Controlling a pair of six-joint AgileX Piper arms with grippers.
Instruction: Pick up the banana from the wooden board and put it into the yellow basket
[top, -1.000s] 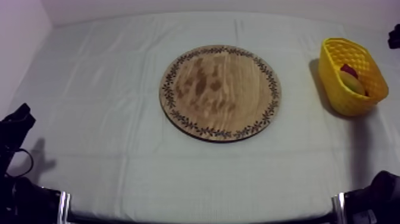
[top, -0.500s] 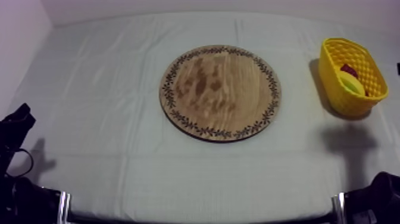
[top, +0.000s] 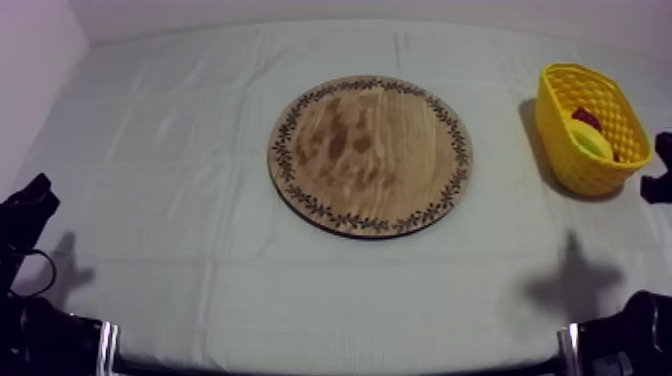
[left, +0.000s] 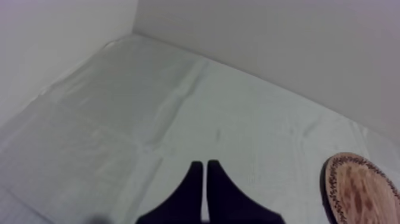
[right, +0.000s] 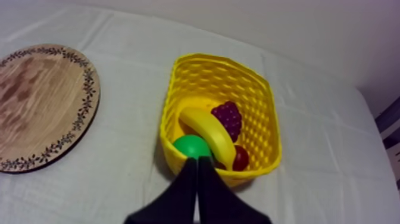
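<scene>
While the board (top: 368, 155) lies bare in the middle of the table (top: 180, 130) in the top view, the basket (top: 590, 125) stands well apart from it at the right side. Fruit lies inside the basket, a yellow-green shape and a bit of red, too small to tell apart. The right gripper (top: 661, 170) shows as a black shape at the right edge, just beside the basket's near corner, with its shadow on the cloth below it. The left gripper (top: 30, 200) sits low at the left edge, far from the board.

From the left wrist view, the left gripper (left: 205, 164) has its fingers pressed together in a narrow wedge with nothing between them, over bare cloth. The board's patterned rim (left: 333, 184) shows off to one side of it.

From the right wrist view, the right gripper (right: 197, 161) also has its fingers together as a wedge, holding nothing, its tips over the basket's near wall (right: 172, 152). The banana (right: 208, 128) lies inside the basket, slanting across the middle. A green fruit (right: 191, 147) touches the banana's near end, the grapes (right: 228, 116) lie against its far side, and a small red fruit (right: 240, 158) sits half under it at the near wall. The board (right: 41, 104) lies beside the basket, apart from it.
</scene>
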